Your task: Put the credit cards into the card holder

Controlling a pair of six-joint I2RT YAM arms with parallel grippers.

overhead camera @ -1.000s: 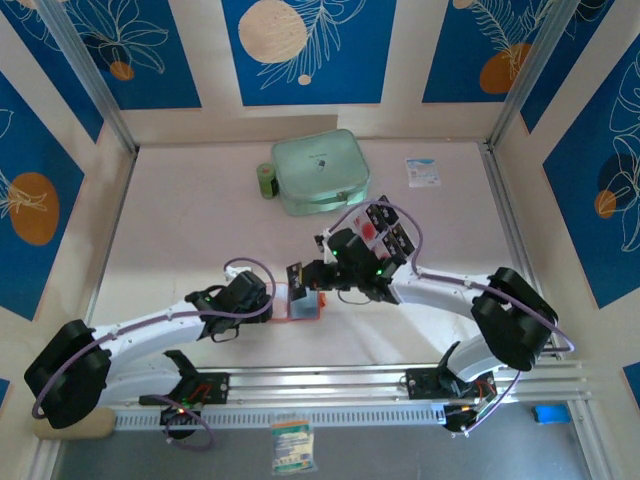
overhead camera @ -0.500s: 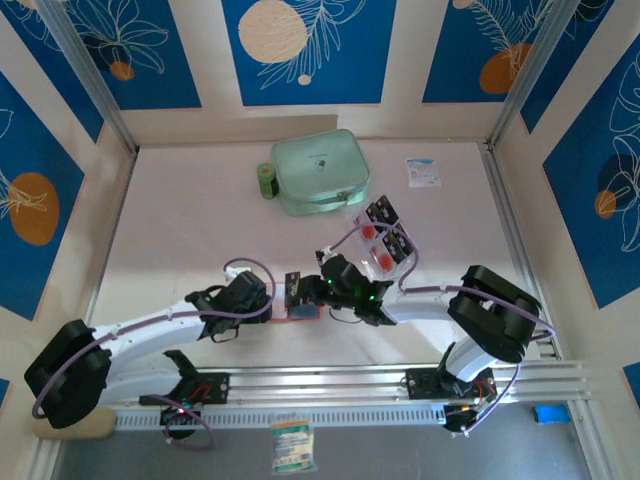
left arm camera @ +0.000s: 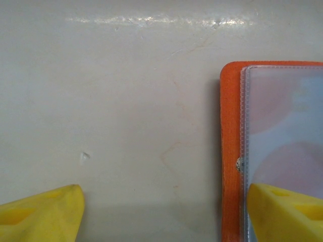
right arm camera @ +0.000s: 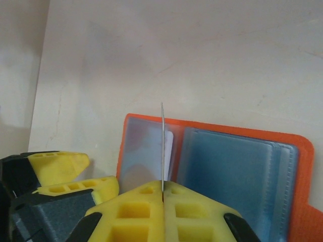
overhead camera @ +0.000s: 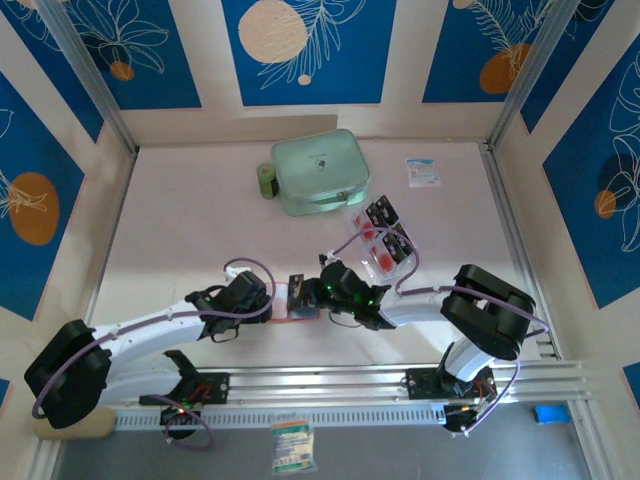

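The orange card holder (right arm camera: 303,151) lies open on the table, clear pockets up, also seen at the card holder (overhead camera: 303,314) between both arms. My right gripper (right arm camera: 163,189) is shut on one credit card (right arm camera: 163,146), held edge-on and upright over the holder's left pocket. In the top view the right gripper (overhead camera: 310,290) hangs just above the holder. My left gripper (left arm camera: 164,212) is open and low. Its right fingertip (left arm camera: 287,212) rests on the holder's (left arm camera: 229,151) clear pocket, and its left one is on bare table. More credit cards (overhead camera: 383,240) stand in a clear rack.
A mint-green zip case (overhead camera: 320,172) and a small green roll (overhead camera: 266,180) sit at the back. A white-and-blue packet (overhead camera: 423,172) lies back right. The clear rack stands just behind my right forearm. A metal rail (overhead camera: 330,385) runs along the near edge.
My right arm has moved down, bringing the card closer to the open holder. The left arm has stayed still.
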